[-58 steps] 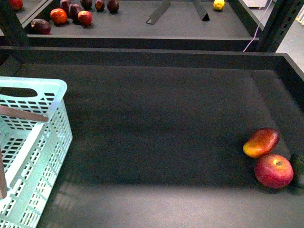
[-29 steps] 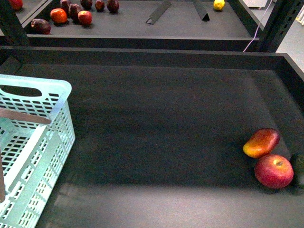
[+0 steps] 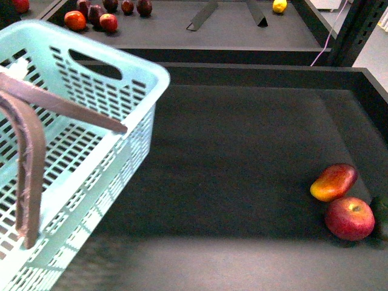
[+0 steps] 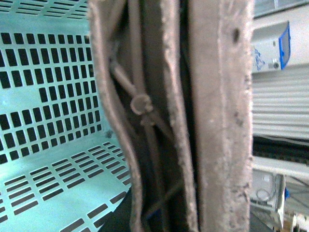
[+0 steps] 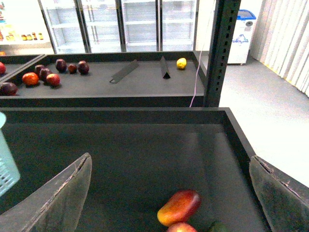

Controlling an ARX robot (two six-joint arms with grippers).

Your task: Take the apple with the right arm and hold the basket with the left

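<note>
The red apple (image 3: 350, 218) lies at the right front of the dark tray, touching the red-orange mango (image 3: 333, 181). In the right wrist view only the apple's top (image 5: 180, 227) shows at the lower edge, under the mango (image 5: 179, 207). My right gripper (image 5: 171, 193) is open, high above and behind the fruit, its fingers (image 5: 58, 198) spread wide. The aqua basket (image 3: 91, 139) fills the left of the front view, lifted and tilted, its brown handle (image 3: 30, 157) up. My left gripper is shut on that handle (image 4: 212, 121), which fills the left wrist view; the jaws are hidden.
A dark green fruit (image 3: 381, 215) lies against the apple by the tray's right wall (image 3: 374, 91). A further tray (image 3: 170, 24) behind holds several red fruits (image 3: 91, 15), a yellow one (image 3: 279, 6) and two metal dividers. A black post (image 5: 219, 48) stands at the right.
The basket has risen and swung rightward and toward the camera, now tilted and covering much more of the left side. The fruits have not moved.
</note>
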